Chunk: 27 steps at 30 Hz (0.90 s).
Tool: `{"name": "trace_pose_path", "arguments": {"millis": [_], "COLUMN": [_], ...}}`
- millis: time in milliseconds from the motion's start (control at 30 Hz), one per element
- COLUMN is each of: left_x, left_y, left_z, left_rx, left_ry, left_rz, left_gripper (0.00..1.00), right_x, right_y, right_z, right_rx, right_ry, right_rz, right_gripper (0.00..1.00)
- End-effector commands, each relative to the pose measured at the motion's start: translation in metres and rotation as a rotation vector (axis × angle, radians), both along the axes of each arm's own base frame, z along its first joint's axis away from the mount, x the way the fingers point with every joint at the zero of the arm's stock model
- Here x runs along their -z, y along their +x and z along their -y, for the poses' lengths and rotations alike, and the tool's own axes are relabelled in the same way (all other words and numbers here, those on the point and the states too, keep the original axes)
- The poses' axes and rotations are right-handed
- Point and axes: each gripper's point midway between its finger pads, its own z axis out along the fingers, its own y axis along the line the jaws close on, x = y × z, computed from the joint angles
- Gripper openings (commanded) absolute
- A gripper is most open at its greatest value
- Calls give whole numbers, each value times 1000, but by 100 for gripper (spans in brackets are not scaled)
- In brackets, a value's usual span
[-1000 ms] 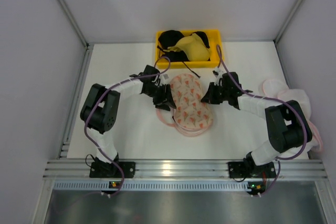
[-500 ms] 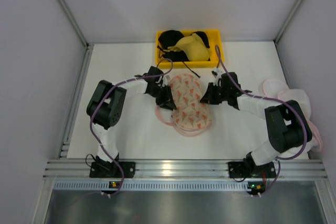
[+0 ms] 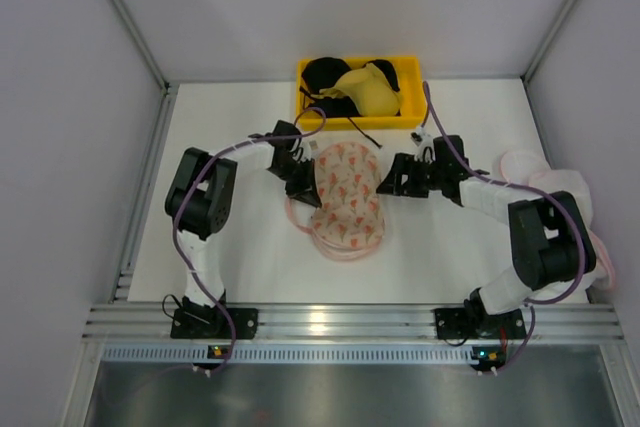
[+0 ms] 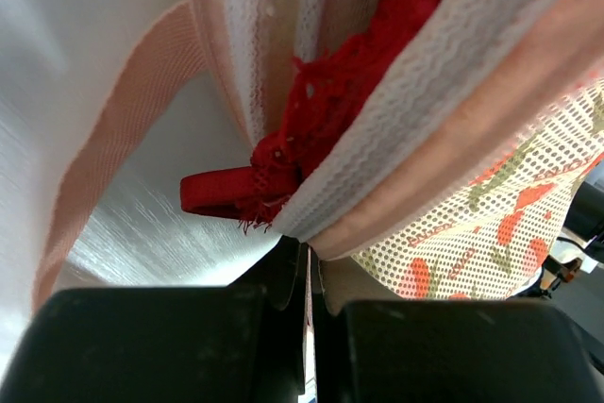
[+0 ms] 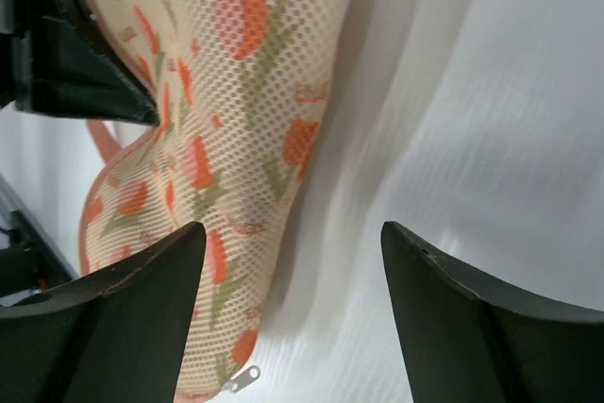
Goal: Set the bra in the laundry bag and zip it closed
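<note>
The laundry bag point(image 3: 345, 197), cream mesh with orange print, lies on the table between both arms. My left gripper point(image 3: 301, 182) is at its left edge, and in the left wrist view this gripper point(image 4: 310, 257) is shut on the bag's pink zip trim point(image 4: 444, 148). The red bra point(image 4: 326, 92) shows inside the gaping seam, with a red strap end point(image 4: 219, 192) poking out. My right gripper point(image 3: 391, 178) stands open beside the bag's right side. Between its spread fingers point(image 5: 293, 233) lie the mesh point(image 5: 226, 92) and bare table, and the metal zip pull point(image 5: 242, 379) hangs near the lower edge.
A yellow bin point(image 3: 408, 75) with black bras and a yellow bra stands at the back. Plain white pink-edged bags point(image 3: 560, 192) lie at the right, by the right arm's elbow. A pink loop point(image 3: 300, 219) of the bag trails to the left.
The left gripper has shut on the bag's left edge. The right gripper has opened and let go of the bag. The bag has shifted left and turned more upright.
</note>
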Motion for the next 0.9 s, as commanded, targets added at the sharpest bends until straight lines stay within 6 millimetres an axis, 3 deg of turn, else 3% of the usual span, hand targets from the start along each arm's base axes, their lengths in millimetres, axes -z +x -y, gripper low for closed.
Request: {"name": "trace_pose_path", "arguments": {"millis": [0,133,267,433,533,567,600,667,700,733,867], "left_x": [17,24,30,36,32,28,17,3,-15,-23,-63], "left_y": [7,10,11,11,15,17,22,30,34,36,41], "left_z": [-13,-12,-14,-15,-14,-13,-12,-12,-12,-14,-20], "left_rx": [44,39,34,39,41,49,52,54,55,54,32], "left_ry": [73,60,57,60,50,42,30,20,13,17,-4], "left_rz": [17,-10,-25,-35,-20,-8,29,93,146,174,271], "left_gripper": [0,0,0,0,0,2,14,26,30,39,57], "right_x": [-20,-10,14,17,12,10,9,4,3,2,-1], "right_y": [-2,-19,-39,-50,-49,-47,-48,-45,-44,-44,-40], "right_z": [-23,-41,-47,-56,-62,-63,-62,-62,-62,-61,-59], "right_rx": [-87,-170,-219,-257,-263,-261,-259,-254,-251,-249,-229], "right_ry": [137,199,231,272,292,295,291,286,284,281,265], "right_rz": [13,-57,-170,-208,-213,-210,-213,-198,-194,-189,-162], "right_gripper": [76,76,73,70,46,26,16,0,0,0,0]}}
